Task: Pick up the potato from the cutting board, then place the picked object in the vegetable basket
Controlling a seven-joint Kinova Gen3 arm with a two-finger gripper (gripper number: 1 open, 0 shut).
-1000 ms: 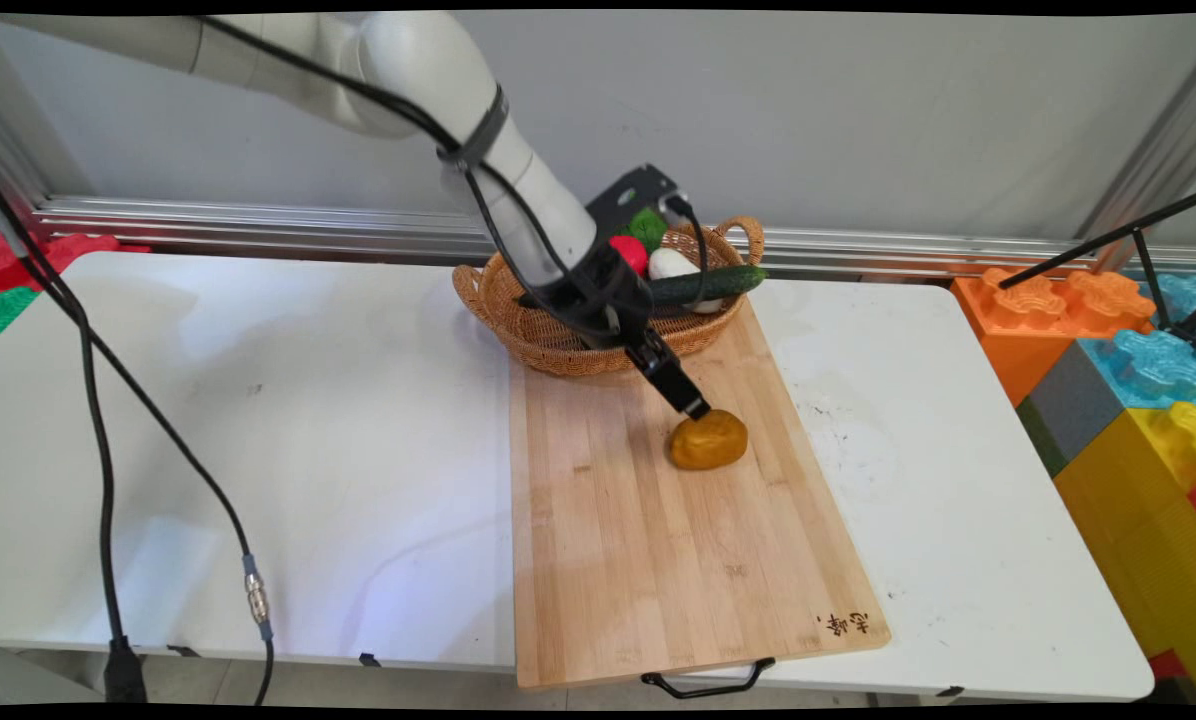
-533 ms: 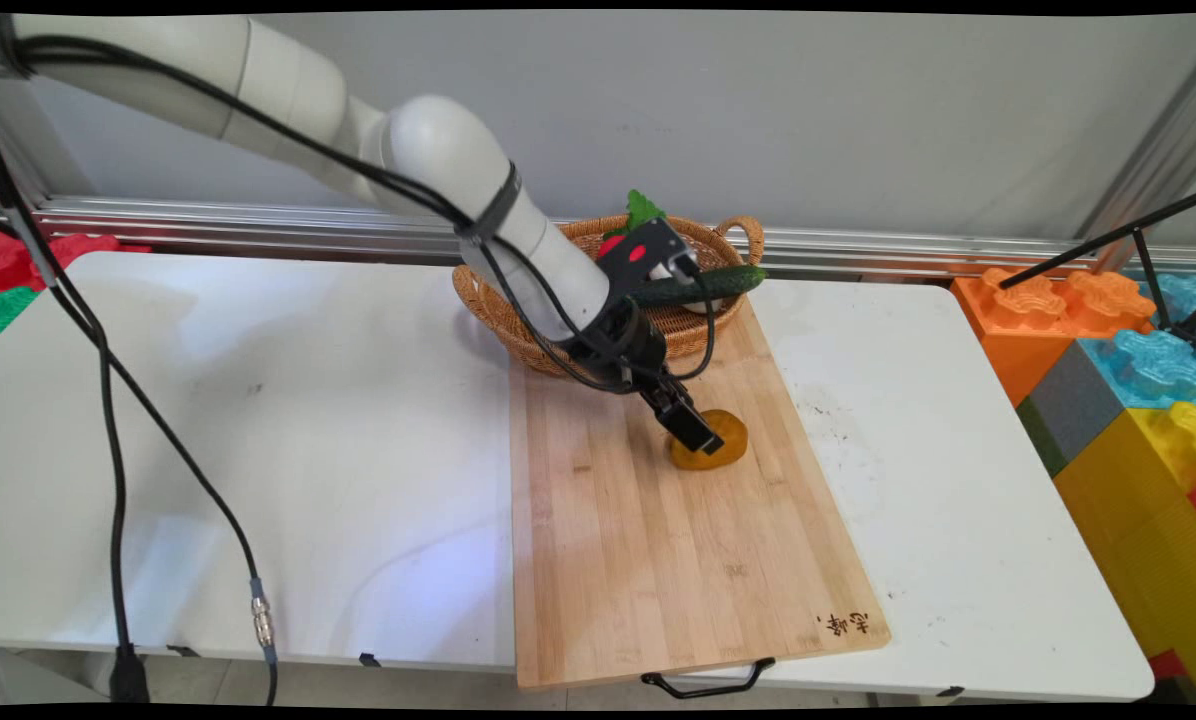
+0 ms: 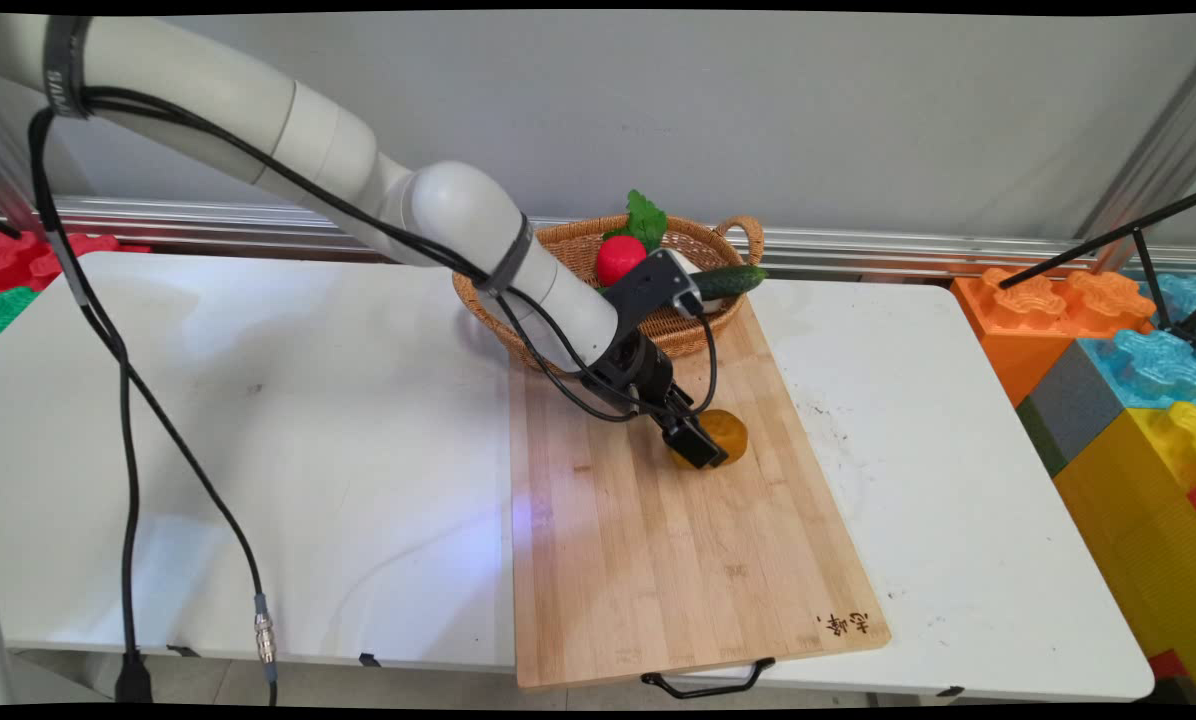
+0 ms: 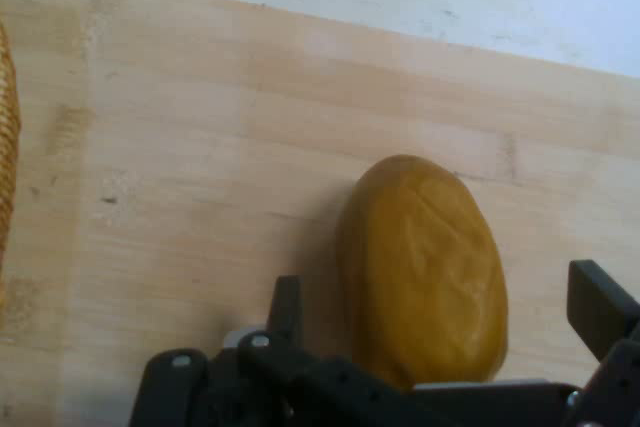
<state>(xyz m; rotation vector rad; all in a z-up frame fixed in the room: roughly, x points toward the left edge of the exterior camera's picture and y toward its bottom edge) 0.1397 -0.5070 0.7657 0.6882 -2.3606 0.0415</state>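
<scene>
1. The black two-finger gripper (image 3: 703, 450) sits low over the middle of the wooden cutting board (image 3: 658, 560), just right of the frame's centre in the main view. Its jaws are spread wide and straddle a yellow-brown potato (image 3: 728, 432), one finger on each side; in the hand view both fingers (image 4: 288, 309) stand a little off the potato's flanks, so nothing is clamped.
2. The potato (image 4: 425, 267) is a smooth, slightly glossy oval with faint surface creases, lying on the board's upper-right part, near the board's right edge.
3. The board is pale bamboo, built of long glued strips with visible grain, rectangular, running from the basket down to the table's near edge. A black wire handle (image 3: 708, 682) loops from its near end. Small dark characters (image 3: 843, 623) are burnt into its lower-right corner; I cannot read them.
4. Behind the board, at upper centre, a woven wicker basket (image 3: 558, 325) with a loop handle holds a red round fruit with a green leafy top (image 3: 620, 255) and a dark green cucumber (image 3: 733, 280) jutting over its right rim.
5. The white table (image 3: 258, 440) is smooth with dark scuffs to the right of the board.
6. At the frame's right edge stand large studded plastic blocks (image 3: 1123, 370) in orange, blue, grey and yellow.
</scene>
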